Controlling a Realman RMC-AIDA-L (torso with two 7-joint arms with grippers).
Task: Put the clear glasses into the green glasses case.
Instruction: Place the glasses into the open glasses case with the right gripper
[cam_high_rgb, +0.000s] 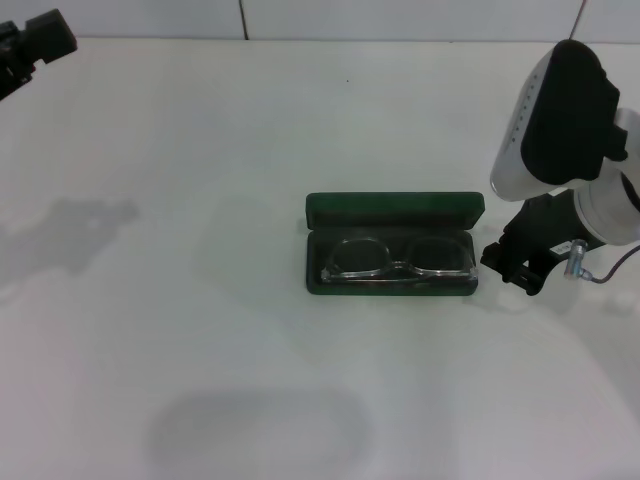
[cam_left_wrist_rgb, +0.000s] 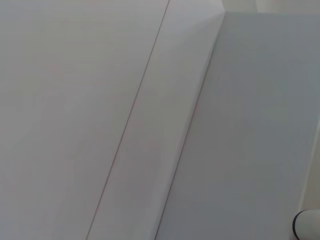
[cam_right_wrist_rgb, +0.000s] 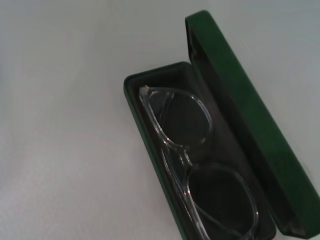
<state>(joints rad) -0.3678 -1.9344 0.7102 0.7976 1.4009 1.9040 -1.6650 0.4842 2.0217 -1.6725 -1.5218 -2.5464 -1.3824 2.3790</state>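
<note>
The near part of the white table (cam_high_rgb: 250, 400) is bare surface with only soft grey shadows on it, one broad patch toward the front and a fainter one out to the left.

Farther in, a little right of centre, the green glasses case (cam_high_rgb: 392, 245) lies open with its long side across the head view. Its lid stands up along the far edge, and the tray faces upward. The clear glasses (cam_high_rgb: 398, 262) lie inside the tray, lenses side by side, the frame running the length of the case and fitting within its walls. The right wrist view shows the same: the clear glasses (cam_right_wrist_rgb: 195, 165) sit down in the dark lining of the green glasses case (cam_right_wrist_rgb: 240, 110), the lid raised beside them. The temple arms seem folded behind the lenses, though the clear plastic makes that hard to be sure of.

Just beside the case's right end, low over the table, is the right gripper (cam_high_rgb: 517, 262). It holds nothing; whether its fingers are spread or pressed together I cannot tell. Open table lies on the case's left and near sides.

Farthest off, the left gripper (cam_high_rgb: 30, 45) hangs at the far left corner, well apart from the case; its fingers cannot be made out. Its wrist camera sees only pale flat panels.
</note>
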